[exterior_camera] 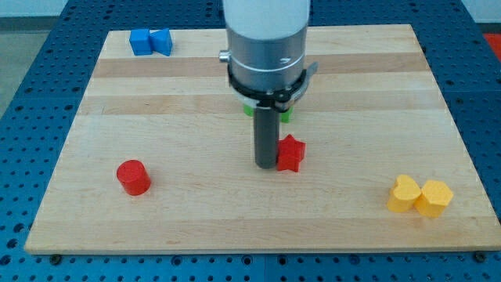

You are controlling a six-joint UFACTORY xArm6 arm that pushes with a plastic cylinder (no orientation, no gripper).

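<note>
My tip (265,164) rests on the wooden board (196,204) near its middle, touching the left side of a red star block (291,153). Just above the star, mostly hidden behind the arm's body, green block pieces (247,109) peek out on both sides of the rod. A red cylinder (133,177) stands far off toward the view's left.
Two blue blocks (150,41) sit together at the board's top left corner. A yellow heart block (404,193) and a yellow hexagon block (434,198) touch each other at the bottom right. Blue perforated table surrounds the board.
</note>
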